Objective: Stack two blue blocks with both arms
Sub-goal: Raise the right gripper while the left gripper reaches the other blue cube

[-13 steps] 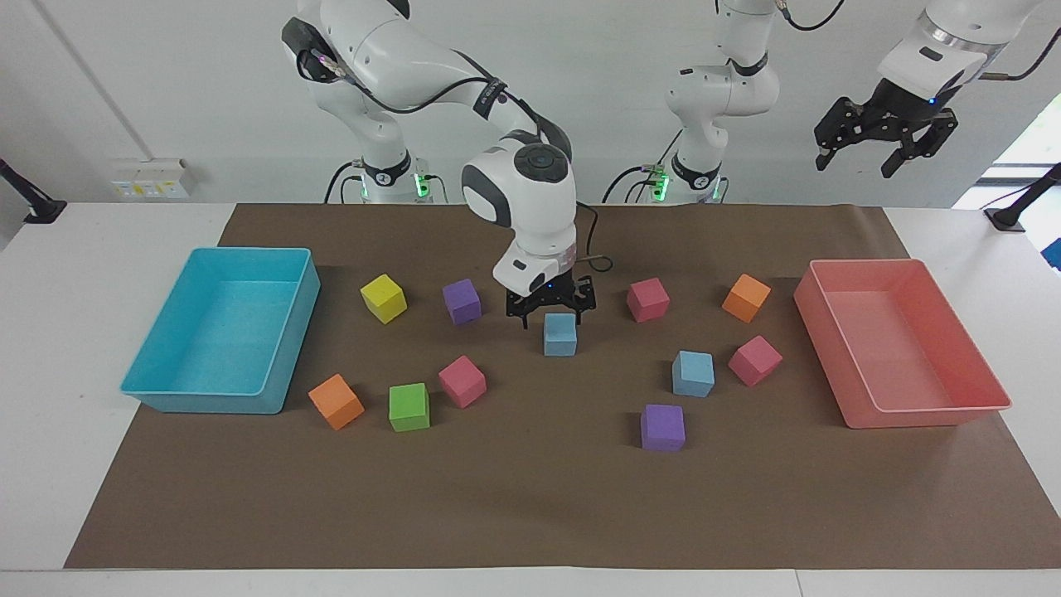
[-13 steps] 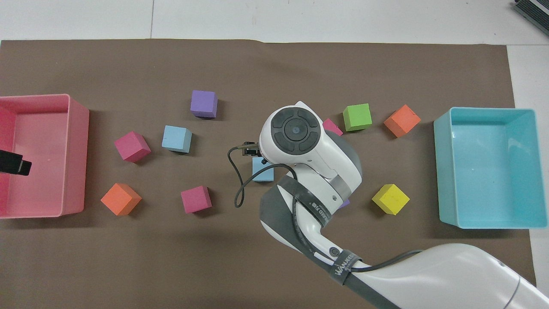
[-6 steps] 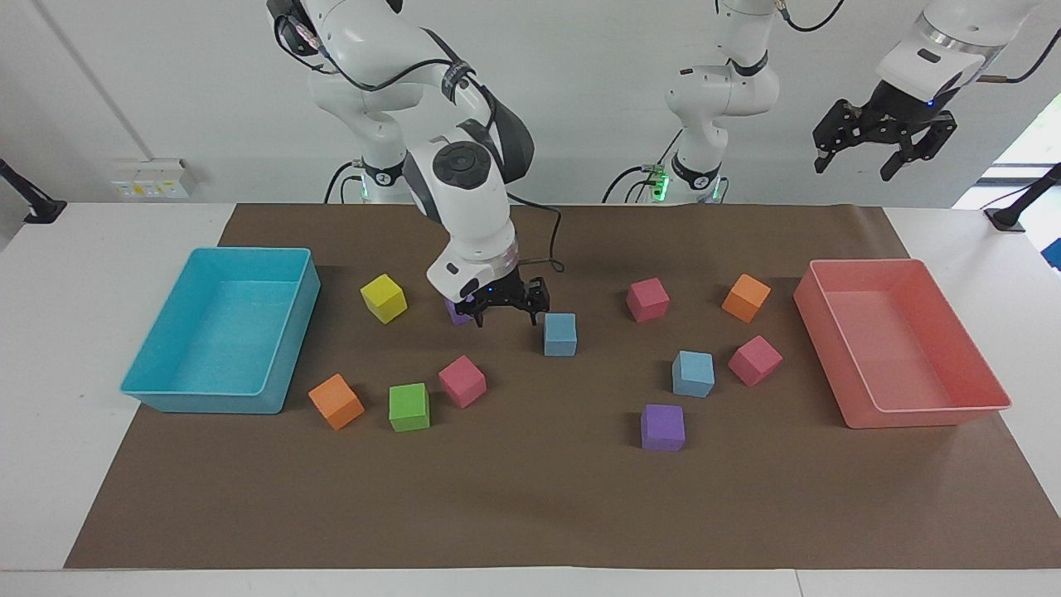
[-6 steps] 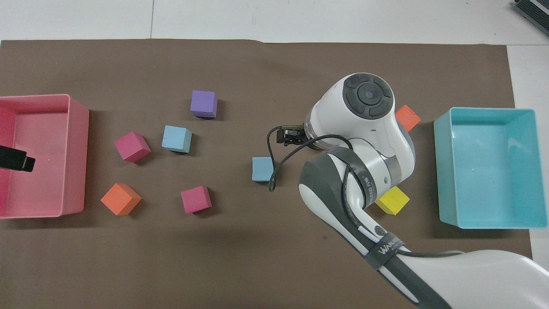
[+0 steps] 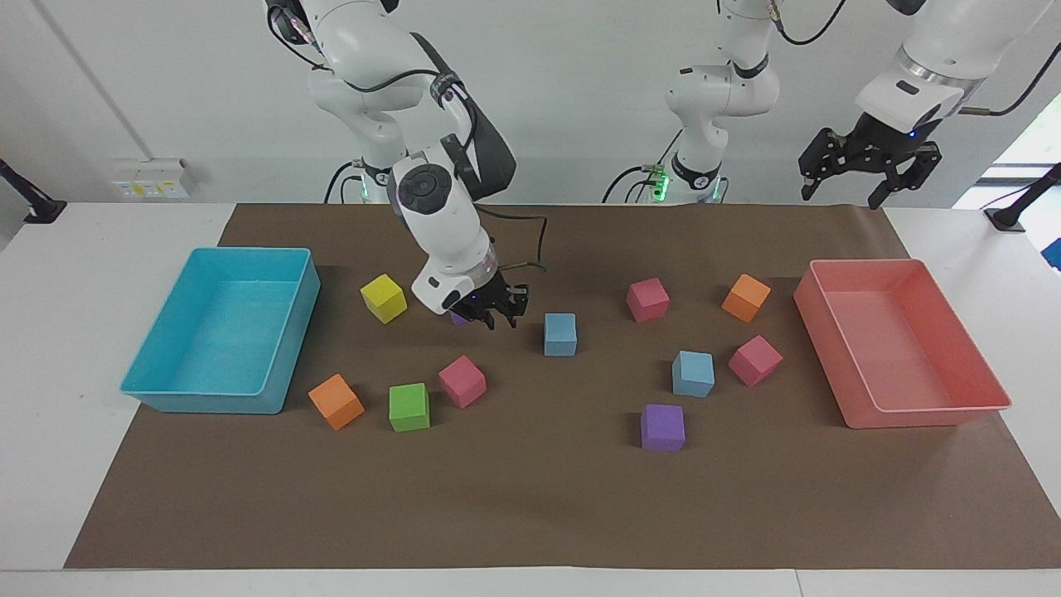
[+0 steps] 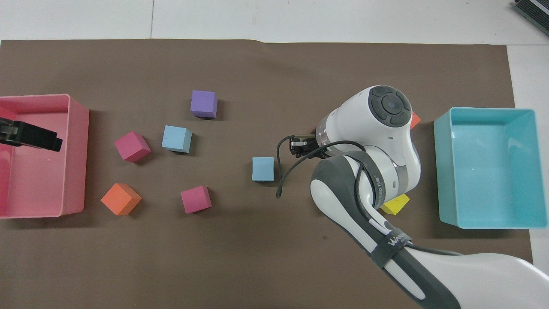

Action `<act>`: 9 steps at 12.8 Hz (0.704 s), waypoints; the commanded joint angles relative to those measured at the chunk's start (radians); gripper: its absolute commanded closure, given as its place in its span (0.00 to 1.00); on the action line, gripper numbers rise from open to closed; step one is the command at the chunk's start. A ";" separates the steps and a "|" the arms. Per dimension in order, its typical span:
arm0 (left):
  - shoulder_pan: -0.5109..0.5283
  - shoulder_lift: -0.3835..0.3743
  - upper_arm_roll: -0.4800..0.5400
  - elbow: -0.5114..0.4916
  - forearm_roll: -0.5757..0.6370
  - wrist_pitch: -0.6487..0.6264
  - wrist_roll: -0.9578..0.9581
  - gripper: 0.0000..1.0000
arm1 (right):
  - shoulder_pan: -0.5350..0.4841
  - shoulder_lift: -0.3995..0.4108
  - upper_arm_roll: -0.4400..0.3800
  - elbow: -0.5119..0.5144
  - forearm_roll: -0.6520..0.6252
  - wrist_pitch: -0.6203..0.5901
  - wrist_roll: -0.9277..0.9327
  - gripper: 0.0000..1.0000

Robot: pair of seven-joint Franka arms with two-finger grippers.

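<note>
My right gripper (image 5: pixel 495 317) hangs low beside a purple cube (image 5: pixel 457 317), empty; I cannot tell its finger state. My left gripper (image 5: pixel 864 170) moves spread wide above the pink tray (image 5: pixel 978 365). Both blue blocks (image 5: pixel 560 334) (image 5: pixel 693 373) sit apart, unstacked; next I need a grasp.

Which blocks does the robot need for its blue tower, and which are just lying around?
Needed: the two light blue foam cubes.

Lying around: pink cubes, orange cubes, purple cubes, green cube, yellow cube, turquoise tray, pink tray.
</note>
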 commanded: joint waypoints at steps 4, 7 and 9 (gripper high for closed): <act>-0.088 0.110 0.011 -0.029 0.008 0.189 -0.095 0.00 | -0.011 -0.021 -0.021 -0.121 0.268 0.118 -0.230 1.00; -0.137 0.130 0.011 -0.131 0.013 0.333 -0.135 0.00 | -0.011 -0.014 -0.038 -0.153 0.355 0.117 -0.379 1.00; -0.154 0.148 0.011 -0.182 0.014 0.415 -0.172 0.00 | -0.011 -0.004 -0.044 -0.167 0.399 0.121 -0.432 1.00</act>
